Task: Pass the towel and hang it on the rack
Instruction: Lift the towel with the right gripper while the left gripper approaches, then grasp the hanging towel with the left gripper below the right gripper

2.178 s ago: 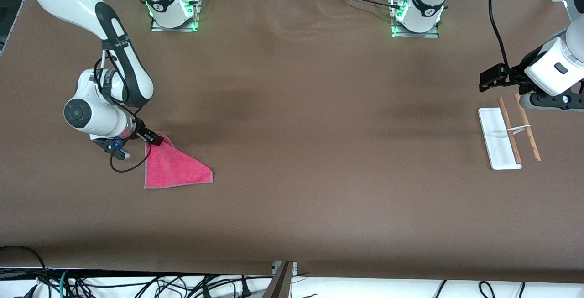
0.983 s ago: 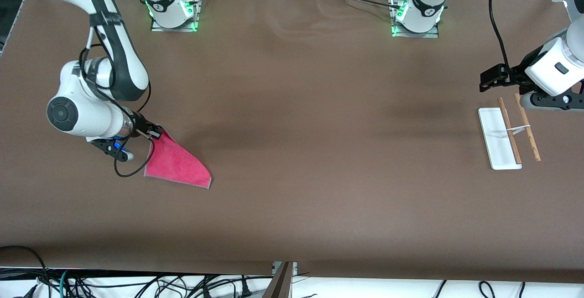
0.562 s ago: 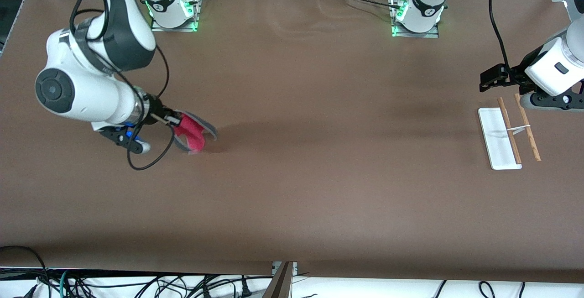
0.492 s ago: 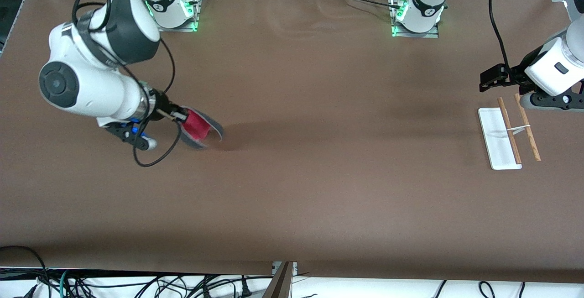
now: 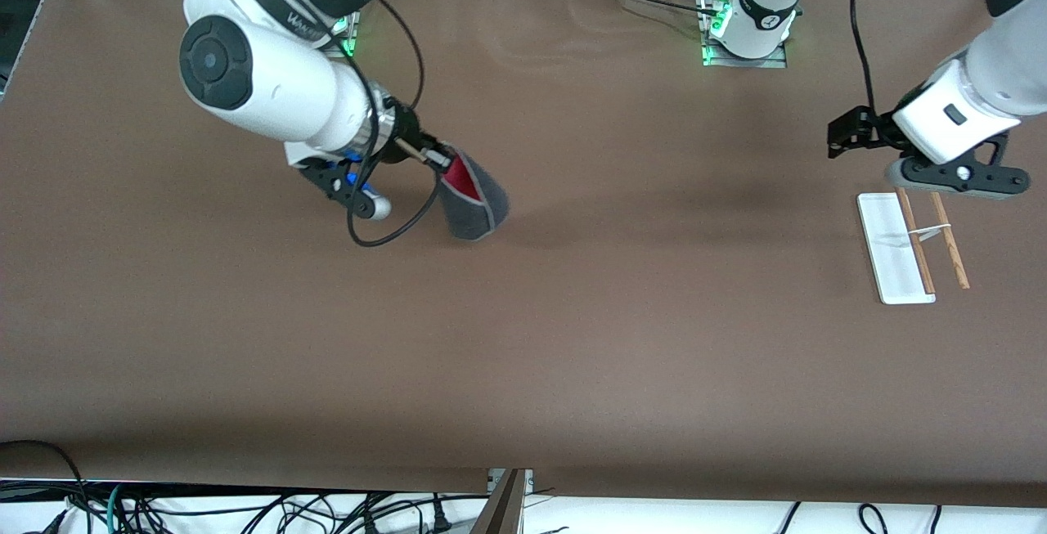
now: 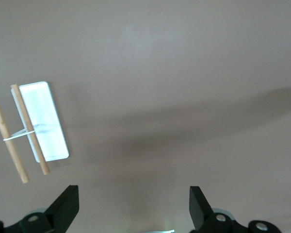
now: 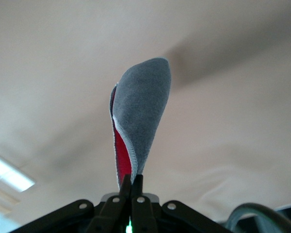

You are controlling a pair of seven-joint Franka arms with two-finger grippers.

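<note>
the towel (image 5: 470,200) is no longer on the table (image 5: 572,338): a couple of seconds ago it lay spread out, pink side up, toward the right arm's end, and now it hangs in the air, folded on itself with the grey side outward and only a sliver of red showing. the right gripper (image 5: 438,160) has it pinched by one corner, fingers closed tight on the cloth, as the right wrist view shows clearly with the towel (image 7: 138,121) dangling from the closed tips of the right gripper (image 7: 131,187). the arm has lifted and swung inward, so the towel is now over the table closer to the middle than where it started. the left gripper (image 5: 836,135) has moved too, a little toward the centre from its waiting spot; it now sits in the air just beside the rack (image 5: 912,244), with its fingers spread wide and nothing between them, as the left gripper (image 6: 133,208) shows in its own wrist view. the rack (image 6: 31,127) stands untouched at the left arm's end. the pick-up looks done and the handover seems to be starting, though the two grippers are well apart, and how securely the corner is caught is hard to judge from here.
</note>
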